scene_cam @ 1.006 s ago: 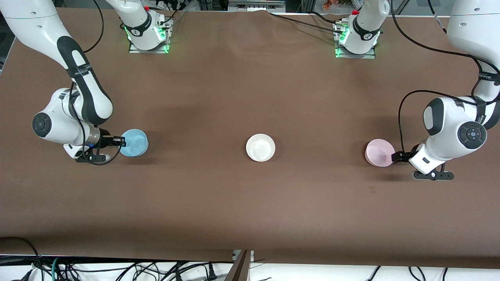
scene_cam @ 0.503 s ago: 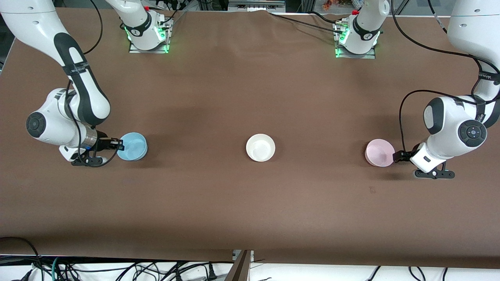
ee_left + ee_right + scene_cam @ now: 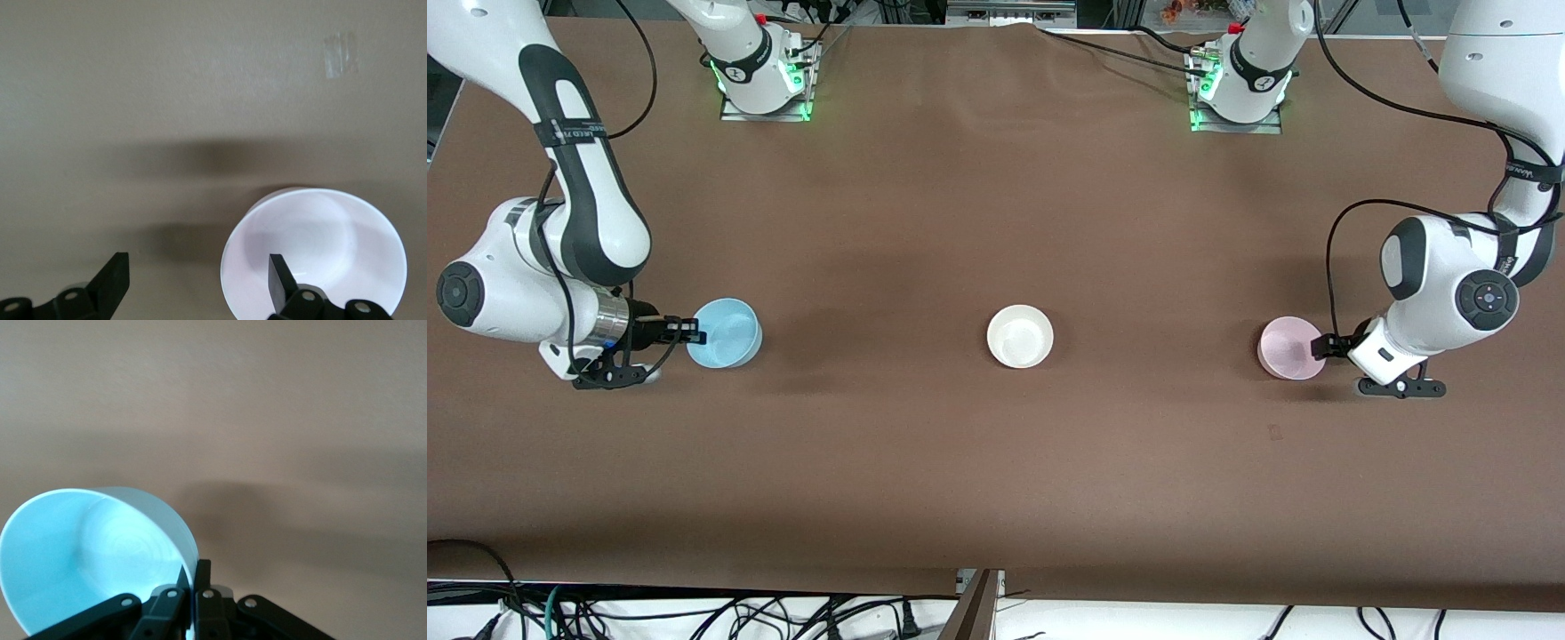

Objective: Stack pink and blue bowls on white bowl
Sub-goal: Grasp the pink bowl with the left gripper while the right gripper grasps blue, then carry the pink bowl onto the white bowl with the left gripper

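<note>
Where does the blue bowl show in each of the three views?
Front view: blue bowl at the right arm's end of the table, its rim pinched by the right hand.
Right wrist view: same bowl, clamped at its rim.
Left wrist view: not in it.
Shared landmark: brown table.

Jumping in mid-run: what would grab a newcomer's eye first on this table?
Three matching bowls spaced across the brown table: the blue bowl toward the right arm's end, the white bowl in the middle, the pink bowl toward the left arm's end. The right gripper is pinched shut on the blue bowl's rim, while the left gripper straddles the pink bowl's rim, jaws open.
</note>
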